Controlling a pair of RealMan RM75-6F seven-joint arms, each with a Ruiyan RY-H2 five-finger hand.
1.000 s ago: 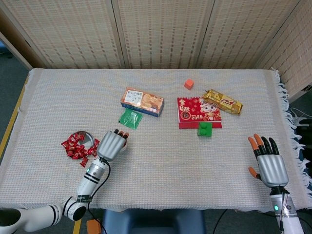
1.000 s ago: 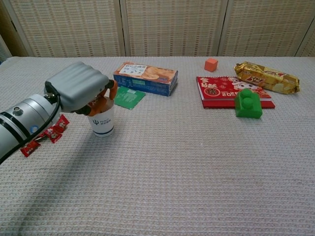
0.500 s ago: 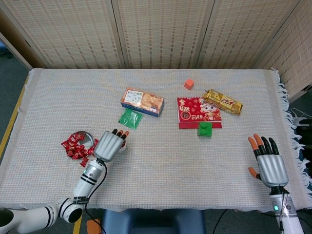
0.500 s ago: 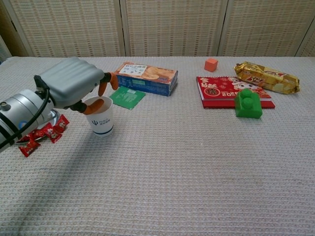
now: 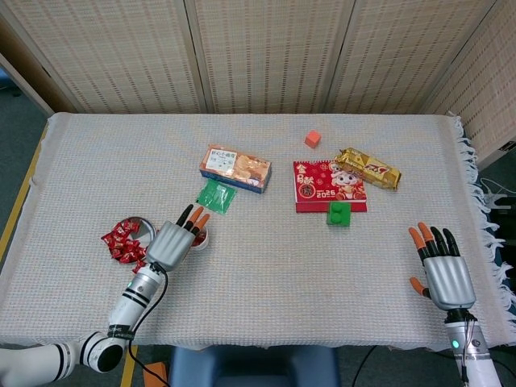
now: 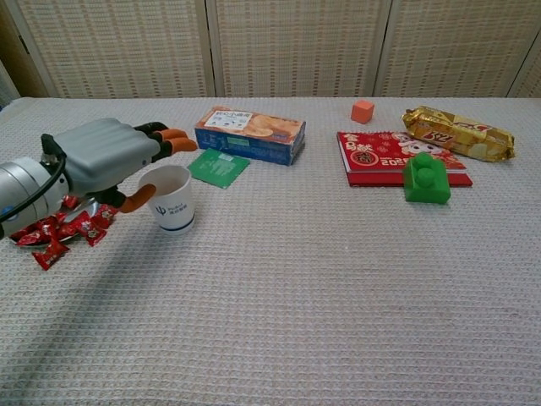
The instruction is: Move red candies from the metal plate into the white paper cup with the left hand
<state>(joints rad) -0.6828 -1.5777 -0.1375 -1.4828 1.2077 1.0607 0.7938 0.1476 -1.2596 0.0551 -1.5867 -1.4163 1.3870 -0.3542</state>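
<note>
Currently left hand (image 6: 106, 156) hovers empty, fingers spread, beside the white paper cup (image 6: 170, 196). Red candies (image 6: 59, 233) lie around the metal plate (image 5: 139, 227) on the counter (image 6: 338, 279). Right hand (image 5: 442, 270) rests splayed, empty.

Head view: high, steeply downward over the whole table (image 5: 266, 266); chest view: low, near, slanting down across it, behind the left hand (image 6: 106, 156); shared: left hand, white paper cup (image 6: 172, 196), far boxes.

Biscuit box (image 6: 249, 133), green sachet (image 6: 219, 167), calendar (image 6: 397, 157)
</note>
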